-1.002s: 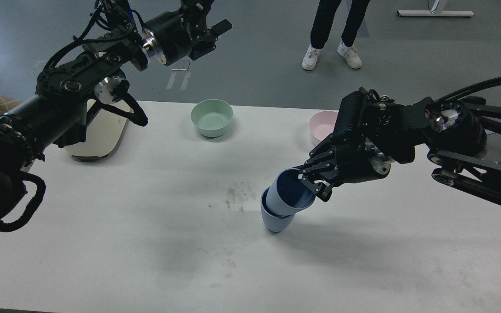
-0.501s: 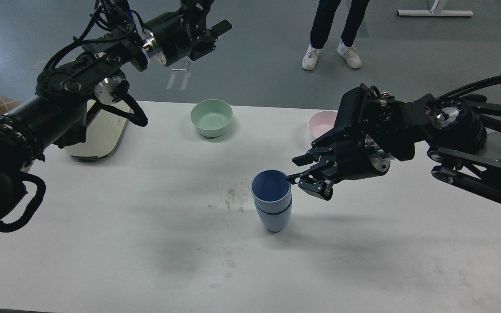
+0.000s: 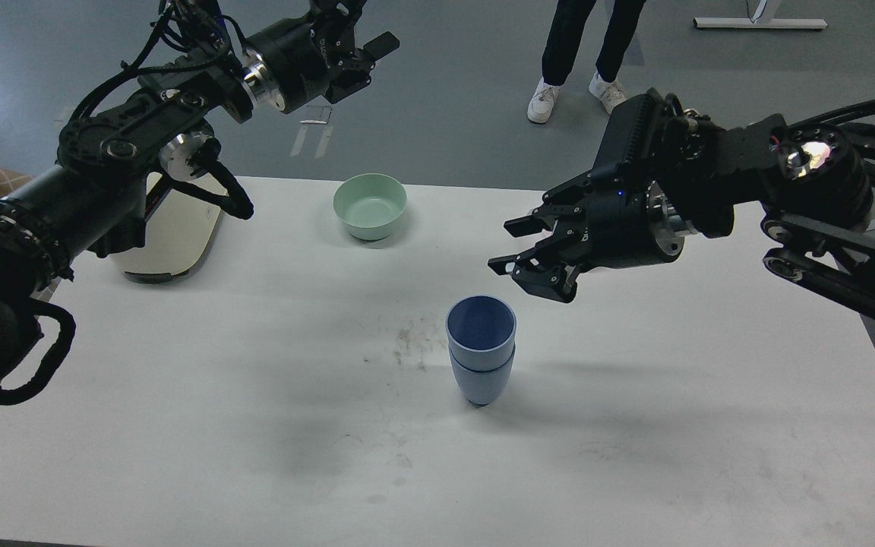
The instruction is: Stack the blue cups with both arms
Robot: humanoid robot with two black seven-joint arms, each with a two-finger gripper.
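Standing upright near the middle of the white bench (image 3: 179, 425): two matte dusty-blue tapered plastic cups (image 3: 481, 349), one nested inside the other, with the inner rim riding a little above the outer rim. Looks stacked, judging by the single seam around the pair. Touching nothing but the bench surface.

Hovering above and to the right of the stack: the right gripper (image 3: 513, 245), black, fingers spread apart, empty, clear of the cups' rim. Raised high near the top middle of the view, beyond the bench edge: the left gripper (image 3: 365, 53), also black, seen partly end-on and dark, so cannot tell whether open or closed; holding nothing visible.

Resting at the back of the bench: a mint-green round bowl (image 3: 370, 205), well apart from the stack. Lying at the back left: a cream-coloured rounded tray (image 3: 172, 243), partly hidden by the left arm. Standing on the grey floor beyond: a person in dark trousers and white shoes (image 3: 578, 95).

Risks from here, as a judgement only: clipping the tall, narrow stack with the lower finger of the right gripper if swung sideways or downward, tipping both cups over. Seated perhaps not fully, so a light knock could unseat the inner cup. Sweeping the left arm inward could also strike the green bowl. Lifting straight up and away seems safest.
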